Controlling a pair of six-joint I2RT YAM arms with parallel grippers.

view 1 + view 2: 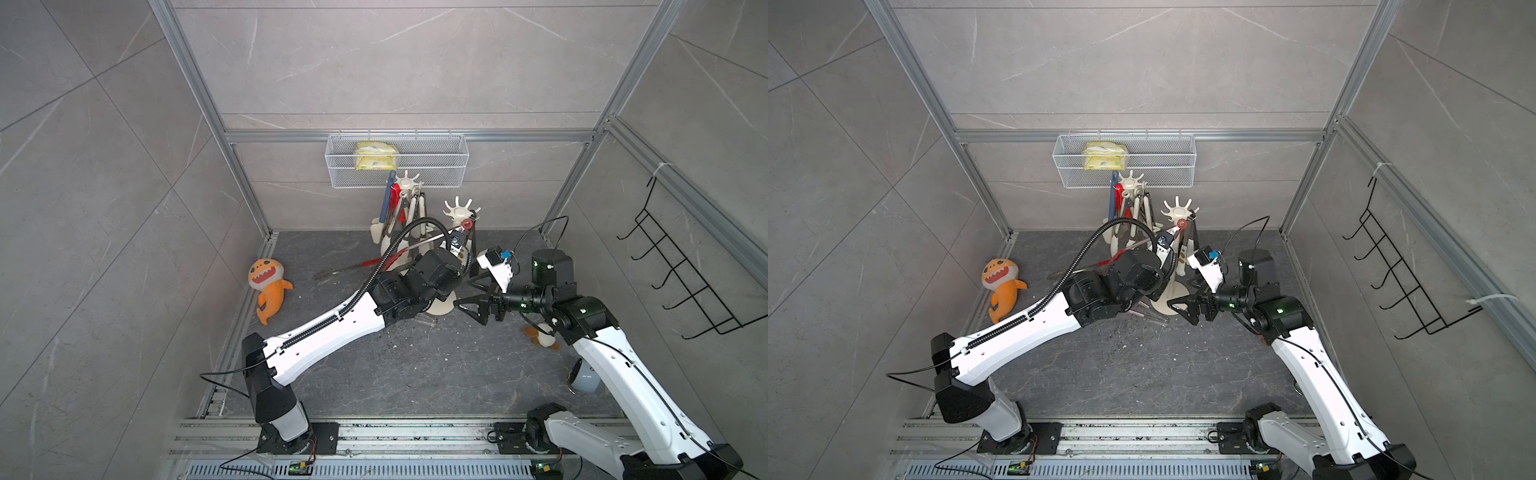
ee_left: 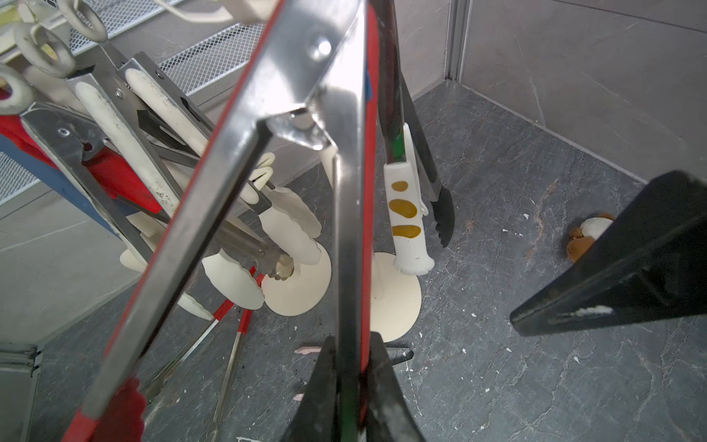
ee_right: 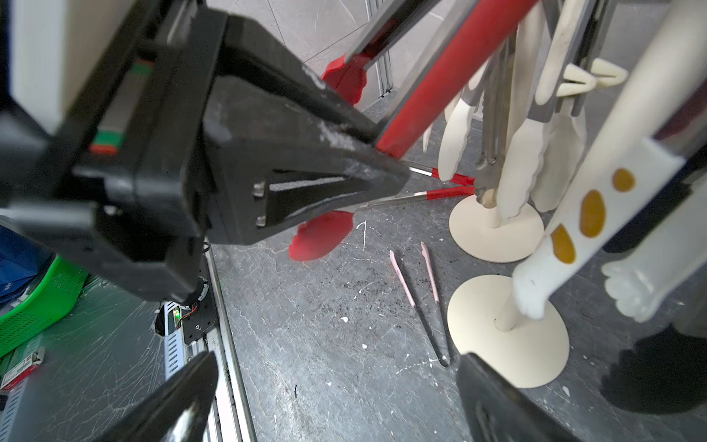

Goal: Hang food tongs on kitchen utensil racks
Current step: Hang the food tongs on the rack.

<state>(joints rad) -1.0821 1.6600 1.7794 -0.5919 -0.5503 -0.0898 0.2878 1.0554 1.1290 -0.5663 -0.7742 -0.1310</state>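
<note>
Steel-and-red tongs were off the floor, up at the near utensil rack; left gripper had its jaws clamped on one arm of them below the hinge, with the other arm splayed free; gripping a single arm probably left the hinge end clear to lead; red hanging ring sat right at the rack's prong crown; neither top view showed whether it was over a prong; my read: hooking step, not yet let go.

right gripper was high up beside the near rack, jaws wide apart, holding nothing; likely placed to steady the pole or just keep clear.

Near rack also carried white paw-shaped tongs with yellow spots and black tongs, both hanging tips-down; far utensil rack was crowded with blue, red and cream-handled tongs bunched round its pole; probably why this pair went to the near one.

On the floor: thin pink-tipped tongs just beside the near base; steel tongs with red bands reaching to the far base; both looked left to hang.

White mesh basket on the back rail held one yellow packet, nothing else visible in it; grey cup sat partly behind the right arm, contents not visible.
</note>
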